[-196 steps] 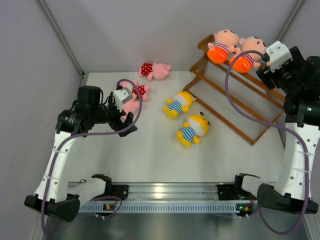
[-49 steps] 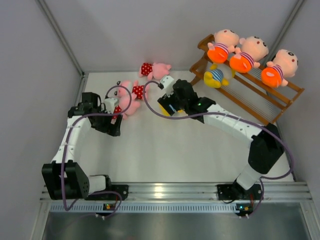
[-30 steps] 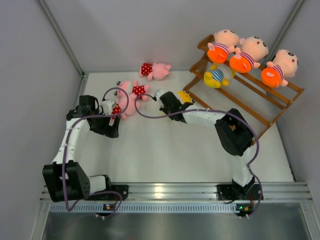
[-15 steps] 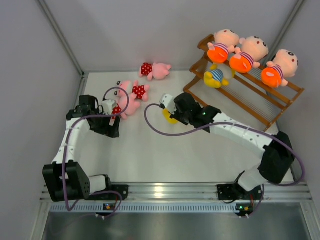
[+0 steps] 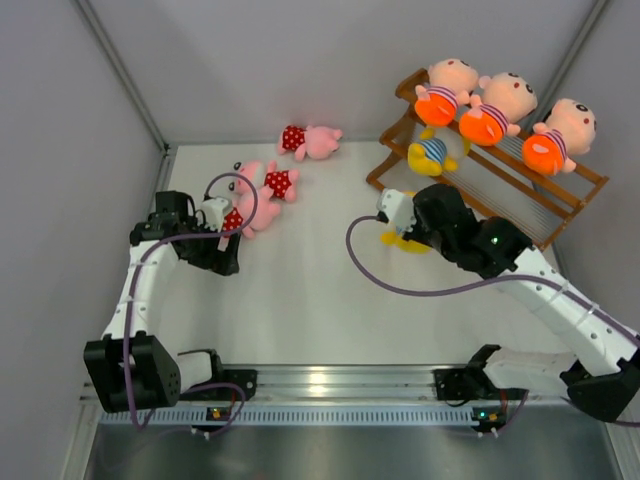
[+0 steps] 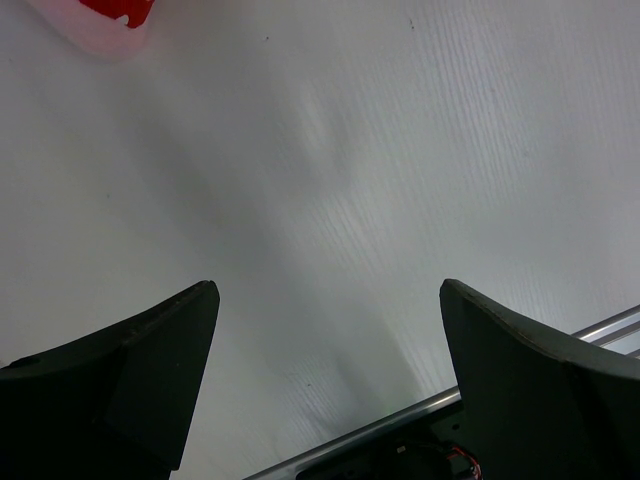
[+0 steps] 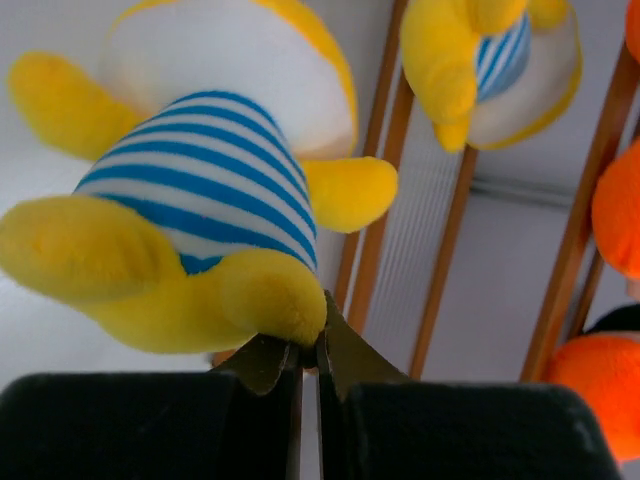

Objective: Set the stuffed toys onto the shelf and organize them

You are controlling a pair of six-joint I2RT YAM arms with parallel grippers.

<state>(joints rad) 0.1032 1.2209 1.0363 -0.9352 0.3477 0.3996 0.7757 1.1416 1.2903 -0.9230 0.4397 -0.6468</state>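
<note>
Right claw [image 7: 306, 352] is pressed together, pinching one foot of a yellow doll [image 7: 205, 190]. The doll hangs just in front of the shelf [image 7: 447, 235], at its left end. The overhead view shows bare table [image 5: 320, 300] on the side of the doll away from the shelf, open down to the metal rail [image 5: 330, 378] at the near edge.

On the shelf, three peach dolls [image 5: 495, 108] fill the top tier. A second yellow doll [image 5: 430, 153] sits at the left end of the middle tier; the remainder of that tier and the bottom tier are open. Only the right wrist view shows the pinch itself.

Right arm [image 5: 560, 300] reaches from the near right corner diagonally toward the shelf's left end.

Left claw [image 6: 327, 300] is spread wide over bare table, well left of the shelf. Its wrist view catches an edge of a pair of pink dolls [image 5: 258, 195]. A lone pink doll [image 5: 310, 140] lies farther back, left of the shelf. Left arm [image 5: 140, 290] runs up the table's left side, forearm bent inward.
</note>
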